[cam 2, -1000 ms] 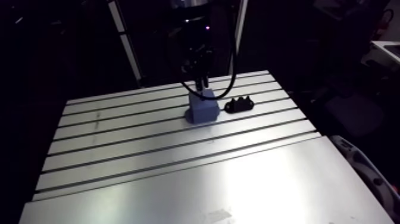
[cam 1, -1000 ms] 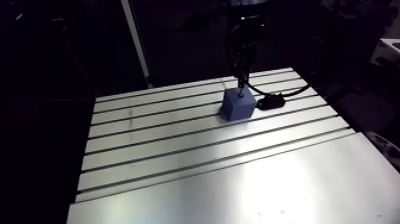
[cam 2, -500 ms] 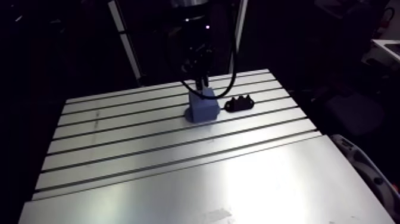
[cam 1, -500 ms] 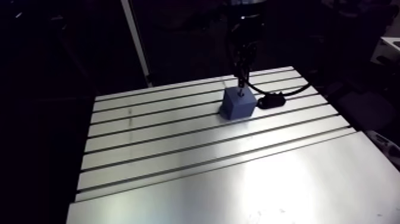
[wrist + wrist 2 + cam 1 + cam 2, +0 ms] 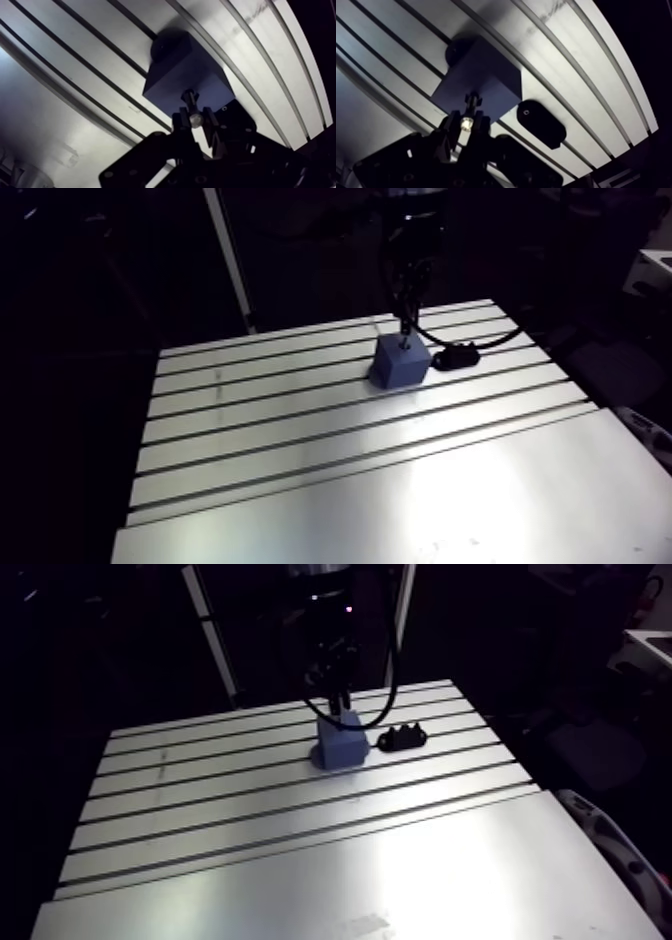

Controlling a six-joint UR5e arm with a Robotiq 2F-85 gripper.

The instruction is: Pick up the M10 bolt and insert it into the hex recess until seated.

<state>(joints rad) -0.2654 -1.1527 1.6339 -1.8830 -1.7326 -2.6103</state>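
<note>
Two fingers of our gripper (image 5: 196,119) clamp the M10 bolt (image 5: 189,98) | we see its tip at the top face of the blue block (image 5: 172,70) | black holder (image 5: 541,124) just beside it

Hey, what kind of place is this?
Probably a robot assembly test bench: a slotted aluminium table, a blue square block, and a black two-finger end effector gripping a steel bolt.
</note>
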